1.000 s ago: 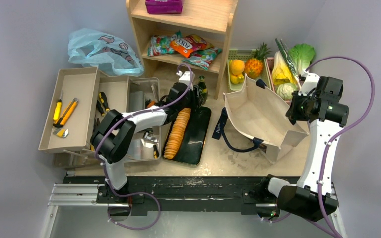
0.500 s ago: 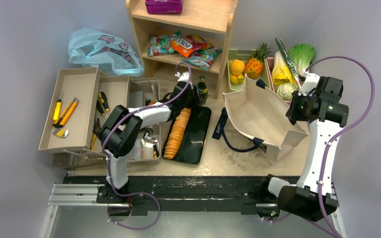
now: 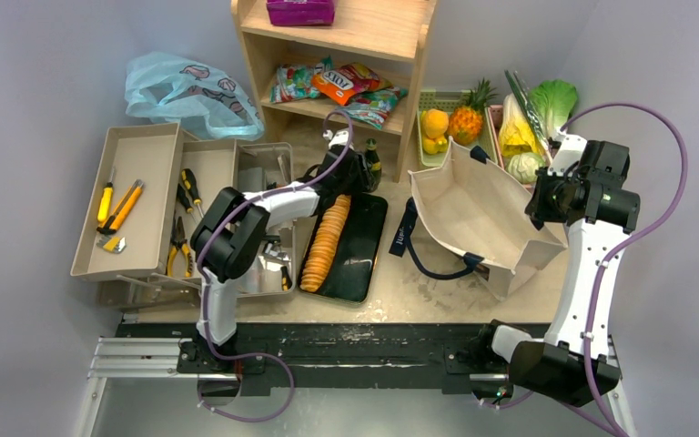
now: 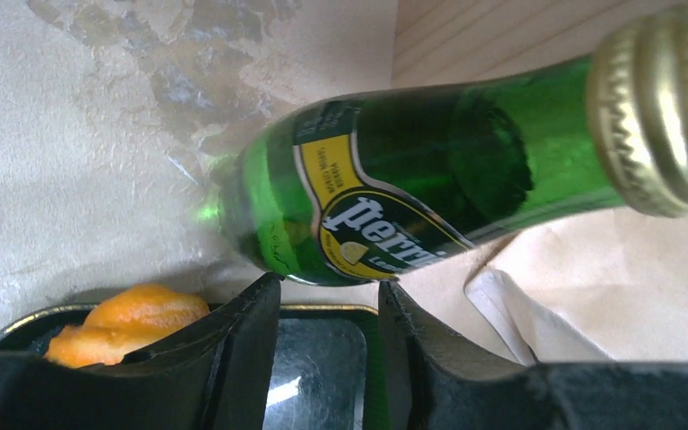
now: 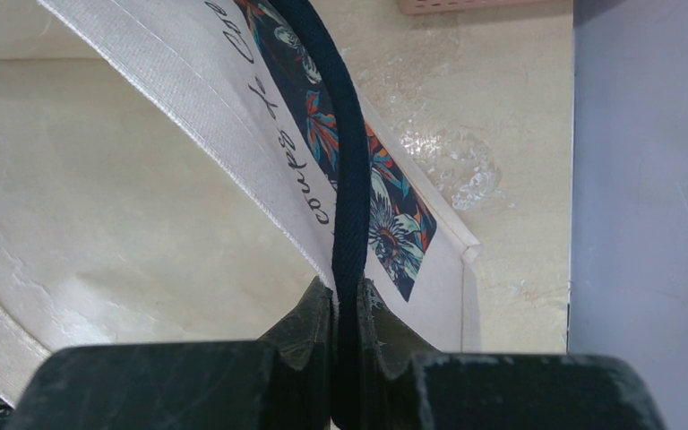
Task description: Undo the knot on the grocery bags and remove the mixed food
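Note:
A green glass bottle [image 3: 372, 162] stands on the table at the foot of the shelf. My left gripper [image 3: 357, 173] is open and empty. In the left wrist view its fingertips [image 4: 327, 287] sit just short of the bottle [image 4: 394, 188], with no contact that I can see. My right gripper [image 3: 546, 196] is shut on the navy strap [image 5: 349, 179] of the cream tote [image 3: 473, 205] and holds its mouth open; the jaws [image 5: 345, 291] pinch the strap. The light-blue bag [image 3: 187, 91] lies at the far left. Pineapple [image 3: 469, 116], oranges [image 3: 434, 123] and cabbages [image 3: 553, 100] sit at the back right.
A black tray [image 3: 359, 255] with a row of orange crackers [image 3: 326, 241] lies just below the left gripper. Grey tool trays [image 3: 136, 196] are on the left. The wooden shelf [image 3: 400, 36] holds a purple pack [image 3: 300, 11] and snack packs [image 3: 346, 84].
My left gripper has reached a little farther right, closer to the green bottle. The right arm and the tote have not moved.

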`<move>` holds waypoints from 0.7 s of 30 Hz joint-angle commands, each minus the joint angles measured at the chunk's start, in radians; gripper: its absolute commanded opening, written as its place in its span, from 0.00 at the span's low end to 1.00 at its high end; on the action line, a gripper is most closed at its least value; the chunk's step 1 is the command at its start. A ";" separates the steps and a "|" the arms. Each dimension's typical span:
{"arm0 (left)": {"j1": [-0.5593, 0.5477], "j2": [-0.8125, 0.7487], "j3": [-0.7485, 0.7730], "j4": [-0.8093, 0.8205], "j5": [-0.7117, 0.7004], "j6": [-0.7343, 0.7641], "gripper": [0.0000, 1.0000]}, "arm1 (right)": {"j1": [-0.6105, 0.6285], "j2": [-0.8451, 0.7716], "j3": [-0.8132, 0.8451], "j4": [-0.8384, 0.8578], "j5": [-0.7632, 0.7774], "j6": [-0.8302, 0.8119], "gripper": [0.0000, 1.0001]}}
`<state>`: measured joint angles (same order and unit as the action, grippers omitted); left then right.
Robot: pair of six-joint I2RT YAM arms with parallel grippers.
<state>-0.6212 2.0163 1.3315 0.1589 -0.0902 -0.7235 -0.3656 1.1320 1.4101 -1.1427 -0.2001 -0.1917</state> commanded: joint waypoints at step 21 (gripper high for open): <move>0.052 0.138 0.198 0.001 0.022 -0.045 0.44 | 0.000 0.005 0.061 -0.020 0.037 0.001 0.00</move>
<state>-0.5915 2.1262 1.4628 0.1452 -0.0650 -0.7490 -0.3656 1.1324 1.4250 -1.1584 -0.1917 -0.1913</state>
